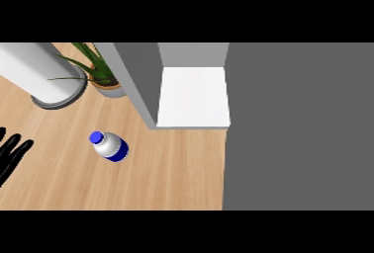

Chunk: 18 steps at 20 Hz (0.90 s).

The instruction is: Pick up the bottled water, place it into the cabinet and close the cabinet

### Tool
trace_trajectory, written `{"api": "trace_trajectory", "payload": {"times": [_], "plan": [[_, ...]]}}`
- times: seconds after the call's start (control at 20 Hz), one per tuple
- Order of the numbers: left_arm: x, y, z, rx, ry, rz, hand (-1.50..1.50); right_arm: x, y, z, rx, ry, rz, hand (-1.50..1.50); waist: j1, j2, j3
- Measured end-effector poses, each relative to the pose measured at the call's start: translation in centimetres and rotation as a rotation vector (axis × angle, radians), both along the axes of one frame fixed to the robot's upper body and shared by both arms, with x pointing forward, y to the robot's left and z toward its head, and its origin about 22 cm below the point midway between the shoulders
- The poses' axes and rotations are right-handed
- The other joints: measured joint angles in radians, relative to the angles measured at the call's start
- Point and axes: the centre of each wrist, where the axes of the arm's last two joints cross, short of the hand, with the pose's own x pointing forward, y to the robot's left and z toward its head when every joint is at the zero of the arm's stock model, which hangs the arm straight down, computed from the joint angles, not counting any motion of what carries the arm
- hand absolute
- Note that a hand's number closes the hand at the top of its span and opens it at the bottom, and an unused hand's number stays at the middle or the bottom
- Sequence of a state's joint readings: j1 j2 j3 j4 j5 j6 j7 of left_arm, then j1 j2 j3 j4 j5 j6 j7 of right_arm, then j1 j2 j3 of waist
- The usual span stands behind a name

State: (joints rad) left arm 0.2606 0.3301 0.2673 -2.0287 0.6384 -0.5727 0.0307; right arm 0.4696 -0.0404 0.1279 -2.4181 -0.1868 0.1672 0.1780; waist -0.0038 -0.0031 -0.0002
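Plainly, nothing is held yet. The bottled water (110, 146) stands on the wooden surface (175, 178), blue cap up, a little in front of the cabinet (191, 96), whose white shelf lies open to view. The left robot hand (11, 153) shows at the view's left edge, fingers straight and spread, resting with fingers up and well apart from the bottle; the right robot hand is out of sight.

Risks from here, as I judge them: the bottle looks narrow and upright, so a sideways brush from approaching fingers could tip it and send it rolling across the surface — away from reach. Carried in too low, its base could catch the shelf's front lip; too far left, it could strike the grey side wall (142, 84) of the cabinet.

Around it: a potted plant (102, 79) stands just beside that wall, and a large white cylinder with a grey rim (40, 74) lies left of the plant. Neither sits between bottle and shelf, so the direct path looks free. A broad grey panel (300, 128) fills the right side — possibly the door, though I cannot tell.
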Motion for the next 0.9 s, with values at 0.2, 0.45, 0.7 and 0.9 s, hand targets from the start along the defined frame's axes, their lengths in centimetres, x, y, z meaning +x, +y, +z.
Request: {"api": "trace_trajectory", "payload": {"times": [0.2,0.45,0.7,0.9], "plan": [[-0.1,0.0,-1.3,0.012,0.012,0.021,-1.50,-0.8,-0.2,-0.2,-0.015,0.017,0.001,-1.50,-0.003,0.000,0.000],[0.3,0.4,-3.2,0.016,0.020,0.070,-1.50,-1.4,-0.1,-0.4,-0.011,0.031,-0.001,-1.50,-0.006,0.000,0.000],[2.0,0.4,-5.3,0.028,0.036,0.132,-1.50,-2.2,-0.4,-0.8,-0.027,0.032,-0.010,-1.50,-0.011,0.001,0.000],[3.2,0.5,-7.8,0.047,0.059,0.157,-1.50,-3.1,-0.8,-1.2,-0.045,0.033,-0.006,-1.50,-0.017,0.001,-0.001]]}}
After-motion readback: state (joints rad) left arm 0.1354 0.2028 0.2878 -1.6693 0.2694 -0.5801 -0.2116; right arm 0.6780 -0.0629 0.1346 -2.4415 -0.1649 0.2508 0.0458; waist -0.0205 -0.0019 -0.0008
